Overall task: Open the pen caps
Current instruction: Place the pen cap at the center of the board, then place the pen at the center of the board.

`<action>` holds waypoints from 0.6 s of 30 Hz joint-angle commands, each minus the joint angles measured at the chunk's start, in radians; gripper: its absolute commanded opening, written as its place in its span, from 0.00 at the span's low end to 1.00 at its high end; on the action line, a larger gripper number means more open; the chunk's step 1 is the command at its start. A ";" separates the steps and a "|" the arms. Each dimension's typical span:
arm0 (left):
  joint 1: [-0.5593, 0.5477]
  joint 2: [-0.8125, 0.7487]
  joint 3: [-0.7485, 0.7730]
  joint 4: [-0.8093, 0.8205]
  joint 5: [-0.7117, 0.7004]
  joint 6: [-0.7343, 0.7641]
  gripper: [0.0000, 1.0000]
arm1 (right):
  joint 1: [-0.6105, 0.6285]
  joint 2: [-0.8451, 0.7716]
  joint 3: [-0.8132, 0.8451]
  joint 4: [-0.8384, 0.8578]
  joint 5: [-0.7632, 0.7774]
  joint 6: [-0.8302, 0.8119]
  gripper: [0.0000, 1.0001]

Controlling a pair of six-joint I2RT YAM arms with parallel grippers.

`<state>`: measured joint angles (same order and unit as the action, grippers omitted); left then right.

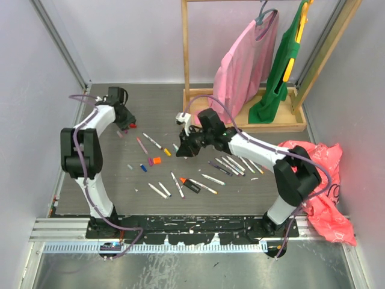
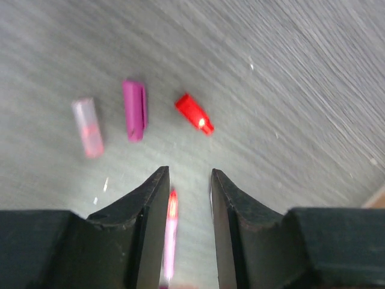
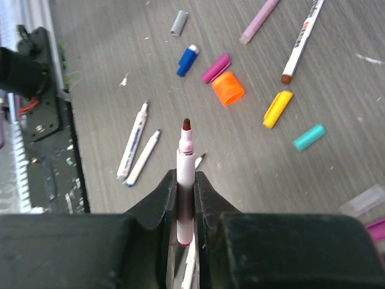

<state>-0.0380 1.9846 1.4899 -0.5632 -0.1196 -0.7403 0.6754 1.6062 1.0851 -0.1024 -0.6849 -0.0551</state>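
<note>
Near edge: loose pens (image 1: pixel 177 185) scattered on tabletop (image 1: pixel 129 194), untouched.
Mid-scene: right gripper (image 3: pixel 186 176) clamped on white pen (image 3: pixel 186 153), dark tip bare, cap off.
Judged between pens. Needed next: lay this one down, fetch a capped one.
Far left: left gripper (image 2: pixel 189 177) parted, gripping nothing. Pink pen (image 2: pixel 170 232) in gap, seemingly on tabletop. Red cap (image 2: pixel 194 113) and purple cap (image 2: pixel 135 109) lying just beyond.

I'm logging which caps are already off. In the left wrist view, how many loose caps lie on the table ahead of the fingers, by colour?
Pale pink translucent plastic cap: 1
Purple plastic cap: 1
Red plastic cap: 1
Total: 3
</note>
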 commanded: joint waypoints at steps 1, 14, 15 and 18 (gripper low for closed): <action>0.006 -0.291 -0.113 0.086 0.055 0.047 0.37 | 0.049 0.117 0.174 -0.085 0.160 -0.100 0.04; 0.006 -1.048 -0.830 0.466 0.404 0.105 0.68 | 0.109 0.644 0.834 -0.352 0.415 -0.080 0.08; 0.004 -1.099 -0.857 0.458 0.399 0.105 0.68 | 0.111 0.671 0.872 -0.354 0.434 -0.069 0.08; 0.004 -1.248 -0.905 0.394 0.341 0.111 0.72 | 0.112 0.759 0.988 -0.377 0.483 -0.033 0.10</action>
<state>-0.0376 0.9089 0.6163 -0.2016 0.2302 -0.6506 0.7692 2.3108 1.9160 -0.4366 -0.3031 -0.1272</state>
